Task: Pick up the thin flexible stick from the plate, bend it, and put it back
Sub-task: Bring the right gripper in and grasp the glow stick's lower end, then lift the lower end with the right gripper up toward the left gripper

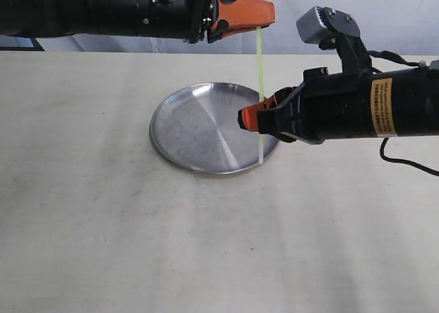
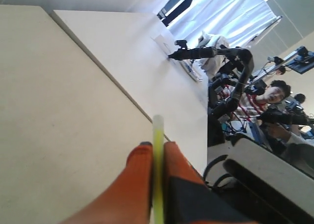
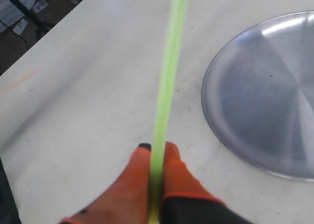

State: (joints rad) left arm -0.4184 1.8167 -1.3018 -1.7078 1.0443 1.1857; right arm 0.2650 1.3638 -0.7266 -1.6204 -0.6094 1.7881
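Note:
The thin flexible stick (image 1: 260,66), pale yellow-green and straight, hangs upright in the air over the right edge of the plate (image 1: 199,131). My left gripper (image 1: 266,14) is shut on its upper end, and the stick (image 2: 157,155) runs between the orange fingers (image 2: 142,165). My right gripper (image 1: 248,117) is shut on its lower part; the stick (image 3: 167,81) passes between those orange fingers (image 3: 140,170). The round silver plate (image 3: 265,96) lies bare on the table beneath both grippers.
The cream table (image 1: 103,224) spreads around the plate. In the left wrist view the table's far edge (image 2: 122,94) shows, with another robot arm (image 2: 216,52) and people at equipment (image 2: 274,94) beyond it.

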